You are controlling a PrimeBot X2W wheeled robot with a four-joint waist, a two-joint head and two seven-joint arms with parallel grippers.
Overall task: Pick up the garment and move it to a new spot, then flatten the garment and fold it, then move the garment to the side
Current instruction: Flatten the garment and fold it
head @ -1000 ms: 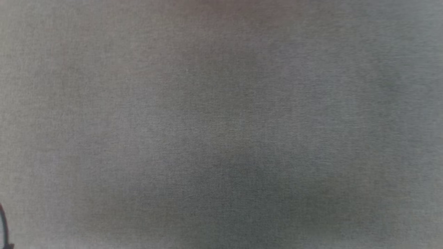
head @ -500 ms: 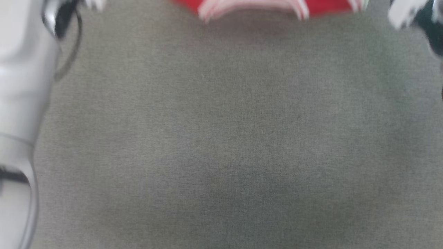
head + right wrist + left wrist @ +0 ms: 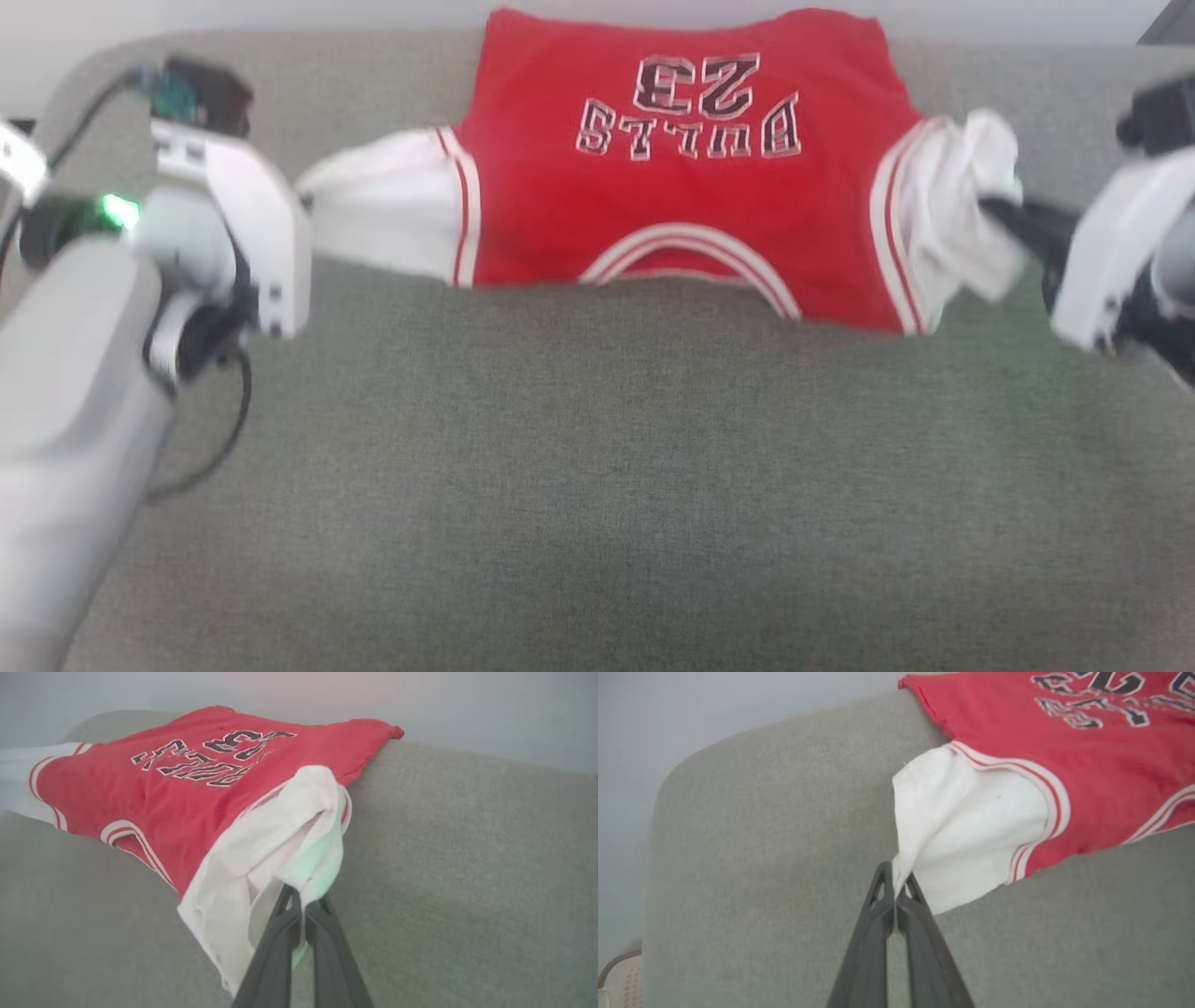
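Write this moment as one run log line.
left claw: shut on garment, white sleeve | right claw: shut on other white sleeve | garment: lettering up on grey surface

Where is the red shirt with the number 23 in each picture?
Head view: the jersey spreads across the top middle, letters upside down.
Left wrist view: jersey at the upper right, its white sleeve pinched by the left claw.
Right wrist view: jersey at the upper left and middle, its other white sleeve pinched by the right claw.
Shared landmark: the BULLS 23 lettering.
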